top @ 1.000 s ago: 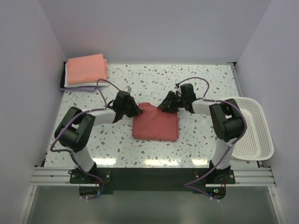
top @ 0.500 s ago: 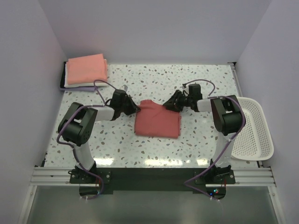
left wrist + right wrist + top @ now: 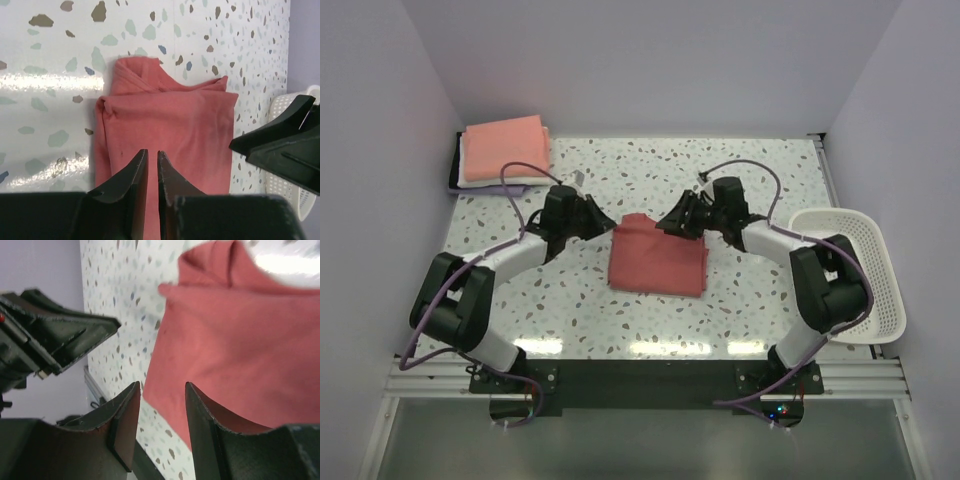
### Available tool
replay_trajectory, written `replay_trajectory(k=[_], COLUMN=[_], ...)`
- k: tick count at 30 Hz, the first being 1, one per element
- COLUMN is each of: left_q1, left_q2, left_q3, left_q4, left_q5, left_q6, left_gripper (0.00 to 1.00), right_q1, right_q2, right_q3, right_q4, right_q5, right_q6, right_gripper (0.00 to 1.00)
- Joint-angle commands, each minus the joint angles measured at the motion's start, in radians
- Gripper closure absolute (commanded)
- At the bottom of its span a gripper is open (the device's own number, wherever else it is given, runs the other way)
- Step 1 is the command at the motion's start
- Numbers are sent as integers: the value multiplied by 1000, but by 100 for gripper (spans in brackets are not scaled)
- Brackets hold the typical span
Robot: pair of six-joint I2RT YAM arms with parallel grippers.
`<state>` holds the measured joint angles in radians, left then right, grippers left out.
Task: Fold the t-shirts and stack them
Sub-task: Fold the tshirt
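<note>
Closing out the fold: red tee lies folded; left pincer narrow, right pincer wide, both empty. Next: regrasp it and carry it to the far-left stack.

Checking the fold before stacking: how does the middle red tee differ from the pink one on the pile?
The red tee is darker than the pink tee. The red tee lies alone; the pink tee tops a stack. The red tee's far edge is bunched, the pink tee's straight. Both are folded.
</note>
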<state>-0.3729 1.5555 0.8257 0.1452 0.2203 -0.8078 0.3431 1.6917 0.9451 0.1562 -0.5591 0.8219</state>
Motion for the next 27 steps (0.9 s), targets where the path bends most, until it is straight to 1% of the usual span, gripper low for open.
replay_trajectory(k=[1,2,3,7,11,12,14,15,20,23,25,27], left_q1=[8,8,6,8,8,8,8,8,8,8,8,8], left_q2=[-35,-40,-51,-61,-58,-57,-54,-48,-11,18,66,98], left_q3=[-56,-69,-79,-118,-151,-154,-157,-154,-112,-71,-25,-10], left_q4=[-47,-53,-59,-68,-56,-53,-59,-64,-113,-130,-182,-184], left_q5=[39,48,48,65,100,106,114,117,132,122,113,116], left_q6=[35,39,53,68,68,68,75,85,124,136,150,153], left_gripper=[81,79,75,64,52,46,41,37,29,28,29,30], right_q1=[86,106,140,198,204,206,206,205,204,204,204,205], right_q2=[-24,-23,-18,28,95,103,102,89,5,-58,-108,-154], right_q3=[-83,-109,-121,-195,-268,-272,-272,-267,-207,-171,-155,-138], right_q4=[80,94,109,193,232,244,249,244,142,88,49,19], right_q5=[21,21,19,19,36,34,31,30,48,51,57,79], right_q6=[40,48,59,77,80,80,85,83,46,36,31,14], right_gripper=[55,55,55,55,56,56,56,56,55,55,55,55])
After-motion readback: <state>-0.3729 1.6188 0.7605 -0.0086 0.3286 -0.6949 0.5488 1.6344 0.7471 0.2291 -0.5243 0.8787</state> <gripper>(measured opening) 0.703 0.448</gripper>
